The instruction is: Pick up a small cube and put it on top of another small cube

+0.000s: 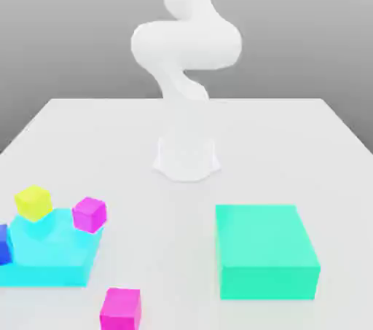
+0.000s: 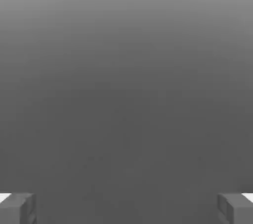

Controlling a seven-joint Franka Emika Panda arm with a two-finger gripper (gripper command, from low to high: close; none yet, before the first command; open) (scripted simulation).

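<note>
Jaws spread wide w/ nothing btwn them, facing blank grey. Yellow cube [image 1: 33, 202] and magenta cube [image 1: 89, 213] sit on cyan slab [image 1: 51, 256], 2nd magenta cube [image 1: 121, 308] on counter [image 1: 291, 139] nearby, all well apart from jaws.

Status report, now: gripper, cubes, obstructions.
Gripper open, holding nothing. Small yellow cube and small magenta cube resting on cyan block; another magenta cube on white table. Nothing stacked yet. Large teal block off to the exterior view's right.

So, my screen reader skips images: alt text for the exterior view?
A white robot arm rises from a white table. Yellow, magenta and blue small cubes sit on a cyan block; another magenta cube and a green block lie nearby.
</note>
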